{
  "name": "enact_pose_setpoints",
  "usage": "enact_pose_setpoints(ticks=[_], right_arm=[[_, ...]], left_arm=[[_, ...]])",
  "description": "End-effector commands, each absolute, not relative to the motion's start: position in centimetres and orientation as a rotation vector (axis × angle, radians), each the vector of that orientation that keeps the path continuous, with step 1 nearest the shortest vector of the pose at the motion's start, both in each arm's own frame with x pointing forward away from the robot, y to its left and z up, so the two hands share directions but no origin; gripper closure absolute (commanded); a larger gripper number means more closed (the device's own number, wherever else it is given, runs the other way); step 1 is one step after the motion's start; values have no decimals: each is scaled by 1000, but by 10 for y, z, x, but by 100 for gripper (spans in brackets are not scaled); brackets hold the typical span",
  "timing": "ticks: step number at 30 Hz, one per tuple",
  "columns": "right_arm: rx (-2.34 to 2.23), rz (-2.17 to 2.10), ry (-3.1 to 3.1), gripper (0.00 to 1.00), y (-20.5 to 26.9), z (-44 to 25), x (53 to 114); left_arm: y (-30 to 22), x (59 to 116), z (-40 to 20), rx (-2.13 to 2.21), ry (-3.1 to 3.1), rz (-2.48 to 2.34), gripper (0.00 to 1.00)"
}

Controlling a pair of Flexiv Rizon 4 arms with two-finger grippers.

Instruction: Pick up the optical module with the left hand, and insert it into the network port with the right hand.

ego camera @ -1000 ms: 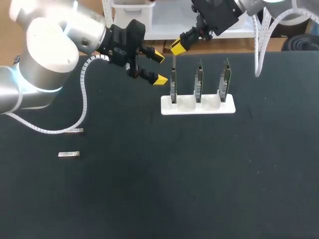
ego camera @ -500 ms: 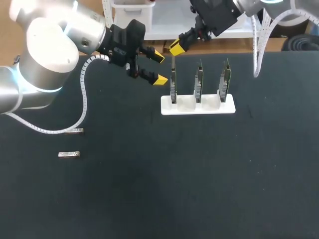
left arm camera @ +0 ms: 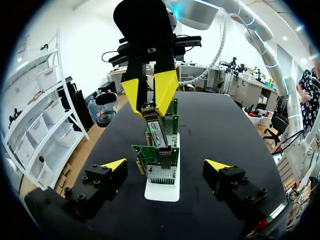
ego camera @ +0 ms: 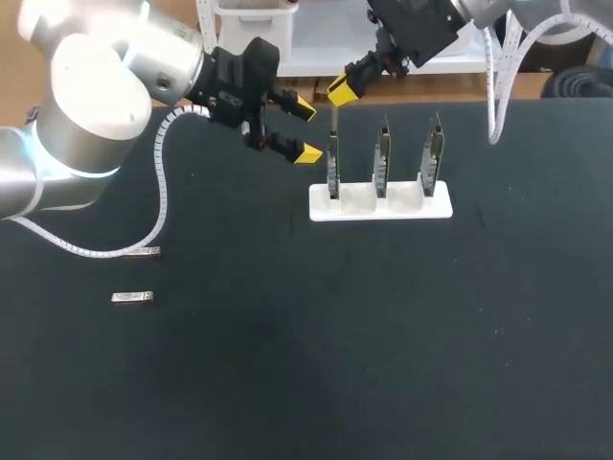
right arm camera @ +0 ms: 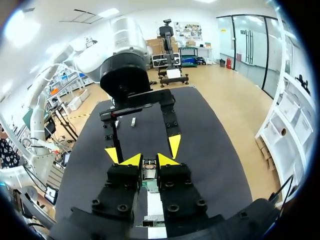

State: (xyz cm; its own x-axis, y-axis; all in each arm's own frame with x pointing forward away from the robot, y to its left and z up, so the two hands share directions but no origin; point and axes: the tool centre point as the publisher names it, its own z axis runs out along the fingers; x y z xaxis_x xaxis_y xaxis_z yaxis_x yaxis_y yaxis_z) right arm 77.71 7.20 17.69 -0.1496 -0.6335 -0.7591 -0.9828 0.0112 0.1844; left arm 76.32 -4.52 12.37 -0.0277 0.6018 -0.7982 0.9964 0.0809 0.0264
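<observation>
My right gripper (ego camera: 341,90) hangs over the leftmost of three upright network cards (ego camera: 332,169) on a white stand (ego camera: 380,205). It is shut on a thin silver optical module (ego camera: 332,121) that points down at that card's top edge. In the left wrist view the module (left arm camera: 155,128) sits between the right gripper's yellow fingers (left arm camera: 131,93), its lower end at the card's port (left arm camera: 163,160). My left gripper (ego camera: 299,128) is open and holds nothing, just left of the stand. Its fingers straddle the near card in its own view (left arm camera: 165,166).
Two spare optical modules lie on the black table at the left, one (ego camera: 132,298) nearer the front and one (ego camera: 145,252) partly under the left arm's cable. The other two cards (ego camera: 382,161) (ego camera: 433,158) stand to the right on the same stand.
</observation>
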Motion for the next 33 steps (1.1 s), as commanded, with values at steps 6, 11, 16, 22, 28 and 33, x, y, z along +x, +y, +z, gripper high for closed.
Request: enact_pose_setpoints(ticks=[6, 11, 16, 22, 28, 33], right_arm=[[-1672, 976, 1818, 100, 72, 180, 778], [-1673, 974, 1822, 100, 73, 179, 777], [-1676, 977, 1817, 100, 74, 179, 778], [-1671, 970, 1832, 100, 75, 179, 776], [-1672, 971, 1834, 100, 77, 178, 775], [-1677, 970, 1835, 100, 78, 177, 773]], left_arm=[[-45, 764, 123, 1595, 1705, -765, 0], [-45, 764, 123, 1595, 1705, -765, 0], [-45, 764, 123, 1595, 1705, -765, 0], [-45, 764, 123, 1595, 1705, -765, 0], [-45, 764, 123, 1595, 1705, -765, 0], [-45, 764, 123, 1595, 1705, -765, 0]])
